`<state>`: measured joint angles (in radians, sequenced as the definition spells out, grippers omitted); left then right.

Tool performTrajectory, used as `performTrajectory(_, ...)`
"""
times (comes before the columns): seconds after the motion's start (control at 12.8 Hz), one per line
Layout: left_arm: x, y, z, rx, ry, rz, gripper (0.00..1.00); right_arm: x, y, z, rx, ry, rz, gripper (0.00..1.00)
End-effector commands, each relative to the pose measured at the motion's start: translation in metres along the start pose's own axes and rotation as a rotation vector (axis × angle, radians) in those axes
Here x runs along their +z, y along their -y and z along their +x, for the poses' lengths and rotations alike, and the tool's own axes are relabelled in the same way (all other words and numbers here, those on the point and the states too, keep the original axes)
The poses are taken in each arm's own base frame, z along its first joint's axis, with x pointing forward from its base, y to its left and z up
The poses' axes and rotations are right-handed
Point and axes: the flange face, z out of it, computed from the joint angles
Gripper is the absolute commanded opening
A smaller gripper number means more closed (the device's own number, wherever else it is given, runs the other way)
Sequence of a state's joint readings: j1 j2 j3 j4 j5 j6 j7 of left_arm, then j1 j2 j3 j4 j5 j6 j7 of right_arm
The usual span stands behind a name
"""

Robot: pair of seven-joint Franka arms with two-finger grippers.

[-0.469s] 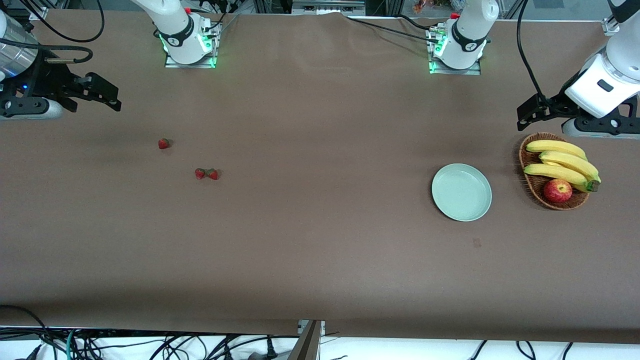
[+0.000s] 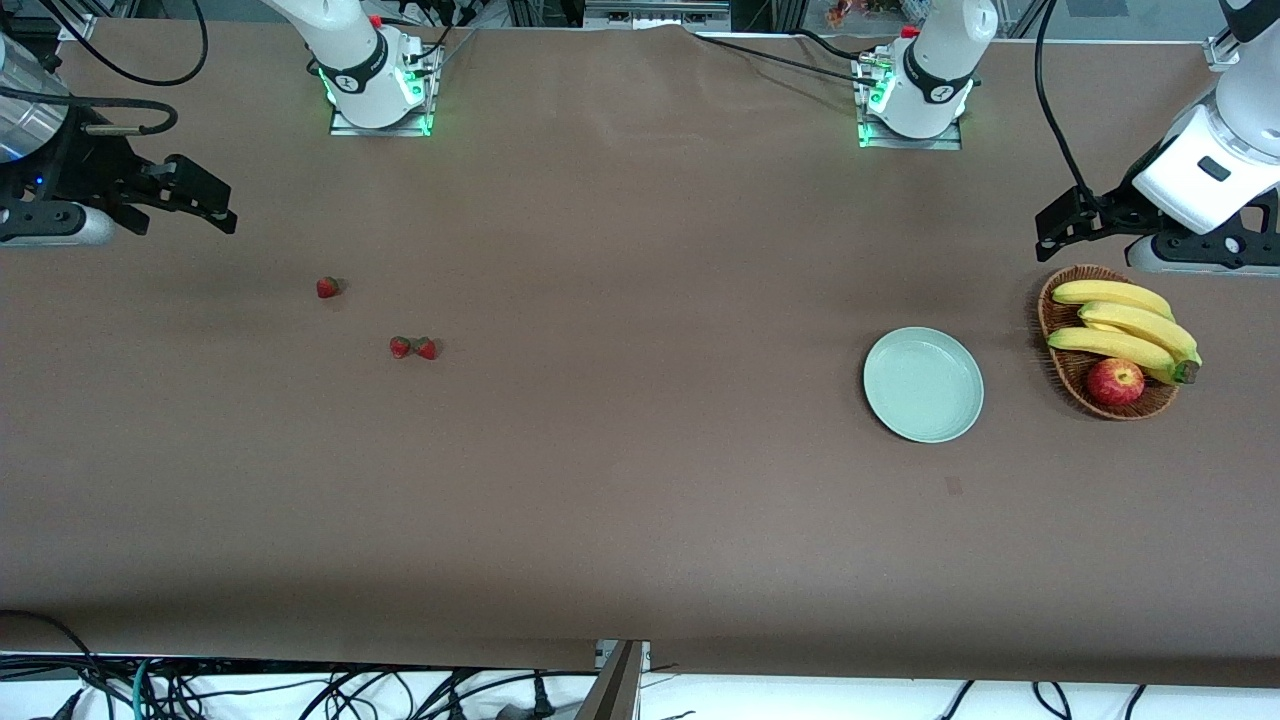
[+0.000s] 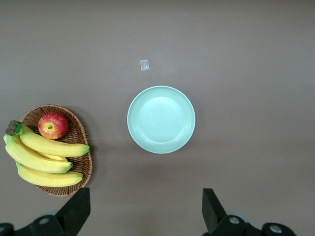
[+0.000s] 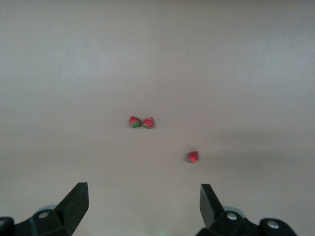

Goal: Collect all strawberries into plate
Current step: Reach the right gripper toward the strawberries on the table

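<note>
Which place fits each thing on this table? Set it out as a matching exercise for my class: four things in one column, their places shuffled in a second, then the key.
Things
1. apple
2. plate
3. lone strawberry
4. pair of strawberries

Places
A. side by side on the cloth, toward the right arm's end
B. in the wicker basket, beside the bananas
C. alone on the cloth, farther from the front camera than the other berries
D. on the cloth beside the basket, holding nothing

Pairs: 1-B, 2-D, 3-C, 4-A
</note>
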<state>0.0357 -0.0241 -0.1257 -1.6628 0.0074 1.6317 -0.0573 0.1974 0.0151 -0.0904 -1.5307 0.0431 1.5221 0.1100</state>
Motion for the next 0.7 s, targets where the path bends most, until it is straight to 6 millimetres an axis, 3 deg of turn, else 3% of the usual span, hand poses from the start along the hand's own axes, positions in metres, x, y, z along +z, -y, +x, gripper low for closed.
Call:
performTrajectory(0.0,-0.008,-0.002,0.0,0.005,-0.009,0.011,1.0,-0.003,-0.007,0.002,0.01,-0.008,0.007,1.0)
performTrajectory(0.23,-0.01,-0.002,-0.001,0.006,-0.009,0.008,1.0,-0.004,-0.029,0.002,0.036,0.0,0.014,1.0)
performTrajectory(0.39,-0.012,-0.004,-0.003,0.009,-0.005,0.008,1.0,-0.005,-0.032,0.003,0.044,-0.011,0.005,1.0)
performTrajectory(0.63,-0.011,-0.003,-0.005,0.009,0.009,0.009,1.0,0.014,-0.035,0.008,-0.039,0.041,-0.048,1.0)
